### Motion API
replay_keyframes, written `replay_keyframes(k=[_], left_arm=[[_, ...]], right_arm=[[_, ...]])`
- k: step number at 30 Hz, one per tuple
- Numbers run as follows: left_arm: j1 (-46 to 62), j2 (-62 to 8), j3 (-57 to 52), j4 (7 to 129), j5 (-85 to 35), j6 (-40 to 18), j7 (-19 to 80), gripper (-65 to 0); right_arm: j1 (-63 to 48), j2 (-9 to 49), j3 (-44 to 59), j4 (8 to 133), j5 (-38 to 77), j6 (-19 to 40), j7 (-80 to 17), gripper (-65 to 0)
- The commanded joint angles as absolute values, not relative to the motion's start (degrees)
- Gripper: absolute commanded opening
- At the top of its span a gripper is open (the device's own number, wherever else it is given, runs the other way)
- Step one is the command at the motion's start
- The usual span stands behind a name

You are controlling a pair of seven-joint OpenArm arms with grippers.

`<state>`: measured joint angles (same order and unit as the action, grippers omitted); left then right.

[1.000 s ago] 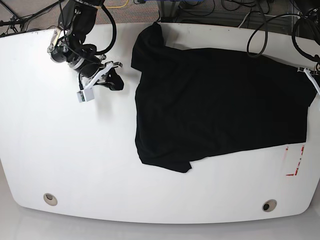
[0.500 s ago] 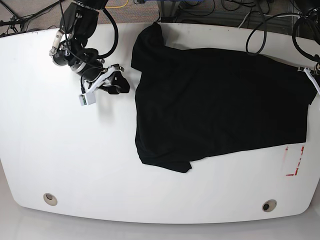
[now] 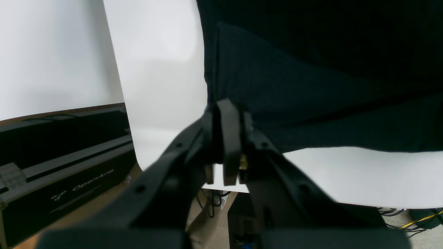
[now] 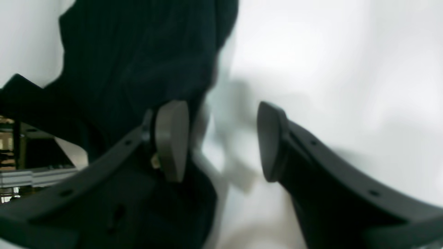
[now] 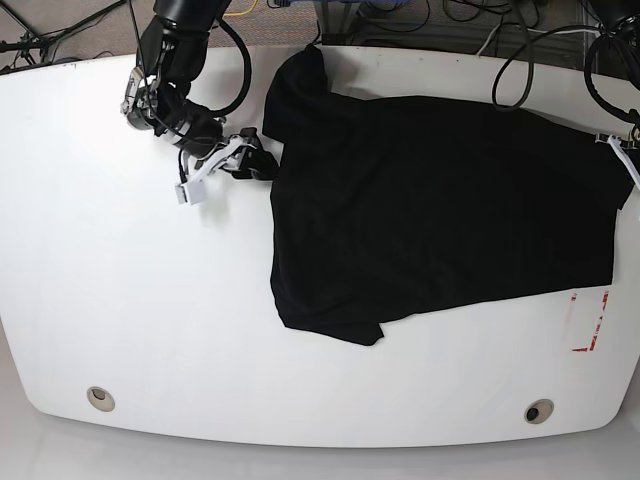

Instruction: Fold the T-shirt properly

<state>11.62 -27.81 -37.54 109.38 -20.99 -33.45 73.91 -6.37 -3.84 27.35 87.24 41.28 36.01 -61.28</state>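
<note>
The black T-shirt (image 5: 440, 220) lies spread on the white table (image 5: 150, 300), with one sleeve bunched toward the back left. My right gripper (image 5: 255, 158) is at the shirt's left edge. In the right wrist view it (image 4: 221, 138) stands open, one finger (image 4: 171, 138) over the dark cloth (image 4: 138, 52) and the other over bare table. My left gripper (image 5: 622, 150) sits at the shirt's right edge. In the left wrist view it (image 3: 226, 103) is shut, its tips against a corner of the cloth (image 3: 311, 69). I cannot tell whether any cloth is pinched.
Red markings (image 5: 590, 320) are on the table at the front right. Two round holes (image 5: 100, 398) (image 5: 538, 411) sit near the front edge. Cables run behind the table. A black case (image 3: 62, 180) stands off the table's edge in the left wrist view.
My right arm has moved right across the table to the shirt's left edge, and its gripper has opened. The left arm and the shirt have stayed still.
</note>
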Motion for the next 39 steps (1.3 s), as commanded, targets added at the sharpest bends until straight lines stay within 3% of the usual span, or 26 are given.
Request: replay_keyframes(k=[1, 24, 26, 29, 31, 33, 39], left_arm=[[11.3, -29.05, -37.93, 110.29, -20.88, -33.54, 73.19, -65.0], [11.3, -29.05, -37.85, 110.11, -20.53, -33.54, 73.19, -65.0], [11.3, -29.05, -37.85, 110.11, -20.53, -33.54, 73.1, -65.0], [11.3, -29.05, -37.85, 110.11, -20.53, -33.54, 73.1, -65.0], [11.3, -29.05, -37.85, 110.11, -20.53, -33.54, 73.1, -65.0], [11.3, -29.05, -37.85, 110.02, -20.53, -33.54, 73.1, -65.0], [11.3, -29.05, -37.85, 110.02, -20.53, -33.54, 73.1, -65.0]], right_arm=[[-5.85, -4.09, 25.45, 87.96, 42.07, 36.26, -60.79, -33.8], [-4.44, -6.11, 20.53, 81.36, 41.98, 36.35, -60.35, -34.9], [-4.35, -6.11, 20.53, 80.4, 41.98, 36.35, -59.56, -37.9], [-4.35, -6.02, 20.44, 79.96, 41.98, 36.26, -58.51, -47.4], [-4.53, -6.02, 20.44, 80.04, 41.98, 36.18, -58.33, -58.8], [-4.62, -5.93, 20.44, 80.04, 41.98, 36.18, -58.33, -65.0], [-4.97, -5.58, 20.88, 81.71, 42.24, 36.18, -58.42, -65.0]])
